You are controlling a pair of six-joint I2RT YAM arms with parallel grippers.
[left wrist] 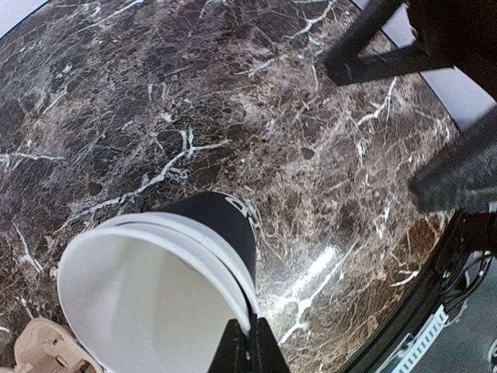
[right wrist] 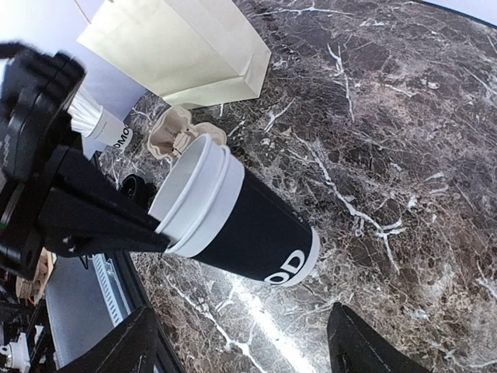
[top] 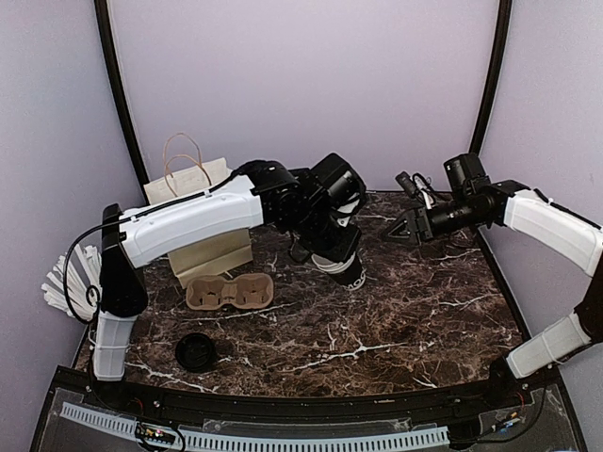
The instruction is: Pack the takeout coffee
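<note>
So the left jaws (left wrist: 248, 350) are clamped down on the white rim of the nested black cups (right wrist: 248, 225). It's two paper cups stacked one in the other, with both bare rims showing and white print near the base. One finger sits inside the mouth and one outside, squeezing the wall between them. The stack hangs tilted off those jaws, mouth up toward the gripper and base angled down at the marble tabletop (top: 405, 320). I honestly can't tell whether the base is touching or just hovering. I also can't tell which of the two cups is the actual takeout coffee, since neither has a lid on.

The right jaws (right wrist: 241, 311) are spread wide with nothing between them. They point at the base end of the stack from the opposite side of the left jaws, close but not touching.

Beyond the left jaws, on the far side from the right ones, the cardboard cup carrier (top: 229, 292) lies flat, and the paper bag (top: 203, 217) stands just behind it. A loose black lid (top: 196, 350) sits well away from both sets of jaws, toward the left arm's base.
</note>
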